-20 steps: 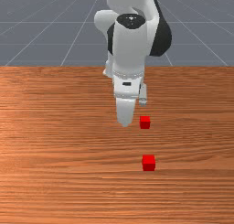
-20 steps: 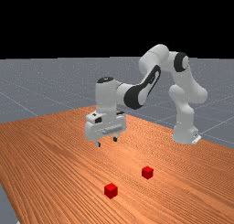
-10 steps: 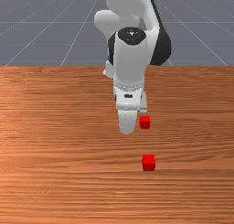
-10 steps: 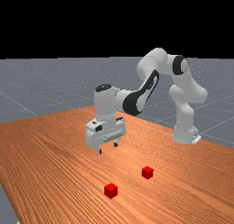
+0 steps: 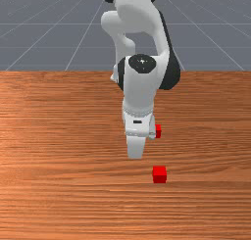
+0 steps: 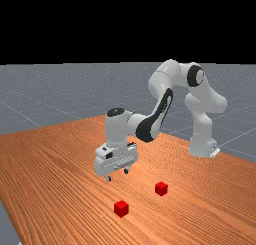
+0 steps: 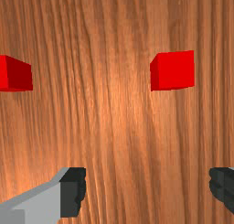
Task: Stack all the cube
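In the far view my gripper point(image 6: 117, 175) hangs over the table, its two fingers apart. One red cube point(image 6: 121, 209) sits below it toward the viewer, and another red cube point(image 6: 161, 189) sits to its right. The front view has the nearer cube point(image 5: 159, 174) in full, while the hand partly covers the farther cube point(image 5: 158, 131). In the wrist view my gripper point(image 7: 147, 186) is open with bare wood between its fingers. Beyond the fingertips lie one whole cube point(image 7: 174, 70) and one cut-off cube point(image 7: 16, 74); both rest on the wood, apart.
The wooden table point(image 6: 55, 164) spreads out around the cubes and under the hand. The arm's base stands on it at the far view's right.
My hand has come down toward the table and, in the front view, moved lower in the picture, now covering part of the farther cube. Both cubes have stayed put.
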